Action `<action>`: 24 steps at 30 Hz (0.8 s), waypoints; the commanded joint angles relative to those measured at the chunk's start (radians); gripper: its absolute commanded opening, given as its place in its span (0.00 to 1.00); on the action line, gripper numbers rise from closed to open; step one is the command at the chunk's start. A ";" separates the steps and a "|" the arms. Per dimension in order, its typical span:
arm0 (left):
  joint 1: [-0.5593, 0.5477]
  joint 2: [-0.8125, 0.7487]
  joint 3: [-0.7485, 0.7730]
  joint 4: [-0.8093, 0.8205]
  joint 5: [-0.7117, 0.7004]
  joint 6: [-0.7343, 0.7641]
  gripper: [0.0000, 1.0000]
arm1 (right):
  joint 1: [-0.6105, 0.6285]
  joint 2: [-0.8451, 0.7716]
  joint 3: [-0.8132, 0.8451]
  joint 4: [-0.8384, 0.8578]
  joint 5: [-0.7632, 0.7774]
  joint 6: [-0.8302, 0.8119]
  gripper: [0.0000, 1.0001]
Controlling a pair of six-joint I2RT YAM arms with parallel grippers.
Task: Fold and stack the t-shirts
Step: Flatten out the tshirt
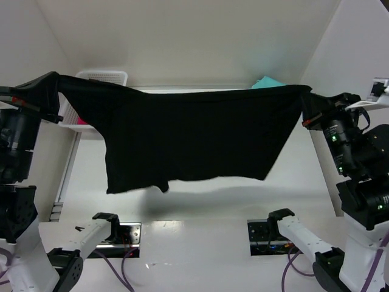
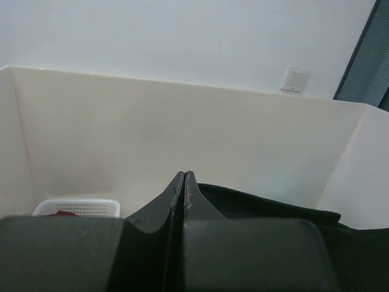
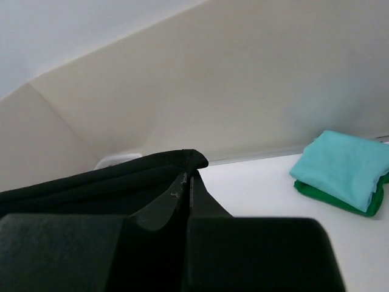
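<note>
You are working over the desk (image 1: 200, 213), so every place below is given against it. The black shirt (image 1: 194, 134) is hanging in the air above the desk, spreading across nearly its whole width. Its top edge is running taut from side to side, while the lower edge is sagging free and not touching the surface. The basket (image 1: 103, 77) is sitting at the desk's far left corner, with pink cloth (image 1: 74, 117) showing in it. At the desk's far right corner a folded teal shirt (image 3: 343, 167) is lying on a green shirt (image 3: 340, 199), and this looks like the stack you are building.

Your left fingers (image 2: 173, 201) are pressing together on one top corner of the black shirt, high over the desk's left edge. Your right fingers (image 3: 173, 201) are pinching the other top corner over the desk's right edge. No gap is showing between either pair.

Going by the drape, this shirt is handling as light, limp and large. It is going to fold wherever it is unsupported, and a thin pinch of cloth may creep out under tension. The two top corners seem the right holds, since they are keeping the panel flat for laying down. Whether that edge is the shoulders or the hem, you cannot tell from here.
</note>
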 commanded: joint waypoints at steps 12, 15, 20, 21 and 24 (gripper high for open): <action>0.002 0.271 -0.400 0.196 -0.012 -0.021 0.00 | -0.031 0.286 -0.387 0.173 0.112 0.032 0.00; 0.002 0.393 -0.437 0.217 0.005 -0.030 0.00 | -0.072 0.353 -0.502 0.248 0.087 0.050 0.00; 0.002 0.599 -0.453 0.267 0.041 -0.039 0.00 | -0.136 0.489 -0.535 0.305 0.036 0.065 0.00; 0.002 0.655 -0.433 0.270 0.037 -0.042 0.00 | -0.136 0.535 -0.535 0.333 0.026 0.071 0.00; -0.007 0.759 -0.407 0.309 -0.011 -0.071 0.00 | -0.136 0.648 -0.509 0.365 0.017 0.084 0.00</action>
